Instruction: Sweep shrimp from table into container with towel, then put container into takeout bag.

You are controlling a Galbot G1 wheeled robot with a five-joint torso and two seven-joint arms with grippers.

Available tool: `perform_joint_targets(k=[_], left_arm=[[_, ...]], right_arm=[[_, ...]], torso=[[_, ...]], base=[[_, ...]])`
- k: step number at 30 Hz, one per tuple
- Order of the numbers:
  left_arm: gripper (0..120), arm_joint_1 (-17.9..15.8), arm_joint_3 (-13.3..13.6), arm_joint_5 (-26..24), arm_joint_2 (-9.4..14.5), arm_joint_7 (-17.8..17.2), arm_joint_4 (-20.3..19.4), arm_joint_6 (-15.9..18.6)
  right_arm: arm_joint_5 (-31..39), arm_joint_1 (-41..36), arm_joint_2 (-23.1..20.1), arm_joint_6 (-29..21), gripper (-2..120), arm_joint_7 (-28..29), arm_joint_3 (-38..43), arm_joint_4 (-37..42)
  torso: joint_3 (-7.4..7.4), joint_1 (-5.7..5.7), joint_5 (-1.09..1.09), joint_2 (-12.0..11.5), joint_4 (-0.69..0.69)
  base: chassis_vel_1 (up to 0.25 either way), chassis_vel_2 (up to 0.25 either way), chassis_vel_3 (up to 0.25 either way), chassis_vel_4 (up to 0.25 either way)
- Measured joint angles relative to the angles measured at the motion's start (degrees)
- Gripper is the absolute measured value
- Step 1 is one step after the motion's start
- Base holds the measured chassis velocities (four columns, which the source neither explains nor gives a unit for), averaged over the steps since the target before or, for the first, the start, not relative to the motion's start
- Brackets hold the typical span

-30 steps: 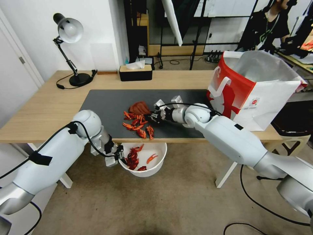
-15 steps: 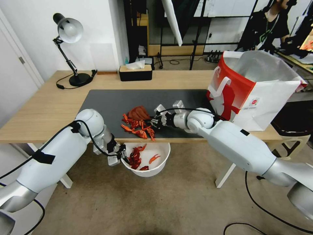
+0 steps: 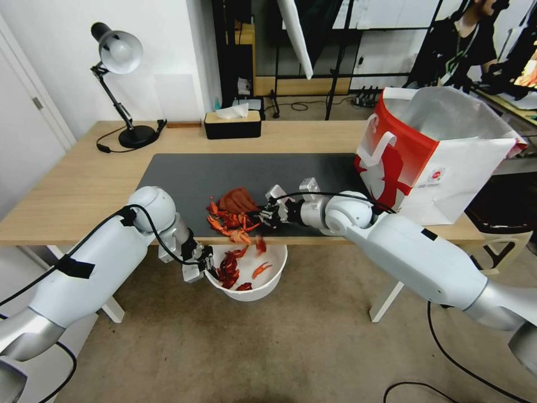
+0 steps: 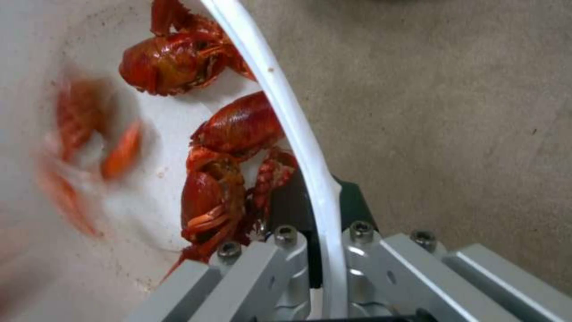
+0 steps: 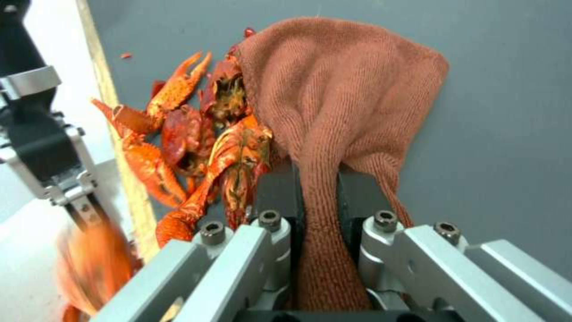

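A heap of red-orange shrimp (image 3: 228,220) (image 5: 196,147) lies at the front edge of the dark mat on the table (image 3: 78,184). My right gripper (image 3: 263,215) (image 5: 319,188) is shut on the rust-red towel (image 3: 239,199) (image 5: 339,98), which presses against the heap. One shrimp (image 3: 260,245) is falling off the edge. Below the edge my left gripper (image 3: 202,268) (image 4: 319,214) is shut on the rim of the white container (image 3: 268,280) (image 4: 280,103), which holds several shrimp (image 4: 226,147). The red and white takeout bag (image 3: 430,151) stands open at the table's right end.
A black tissue box (image 3: 232,124) and a desk lamp (image 3: 120,84) stand at the back of the table. The table's white legs (image 3: 386,302) flank the container over bare floor (image 3: 279,352).
My right gripper has dragged the towel and heap toward the front edge. Shrimp have gone over the edge, one is in mid-fall. The container shifted slightly under the edge.
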Motion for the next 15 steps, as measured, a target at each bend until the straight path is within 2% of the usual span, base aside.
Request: perform_joint_targets(k=[15], left_arm=[[0, 0.4, -0.6, 0.0, 0.6, 0.0, 0.4, 0.0]], right_arm=[[1.3, -2.4, -3.1, -0.4, 8, 1.6, 1.5, 4.8]], torso=[[0.00, 0.00, 0.00, 0.0, 0.00]], base=[[0.000, 0.000, 0.000, 0.000]])
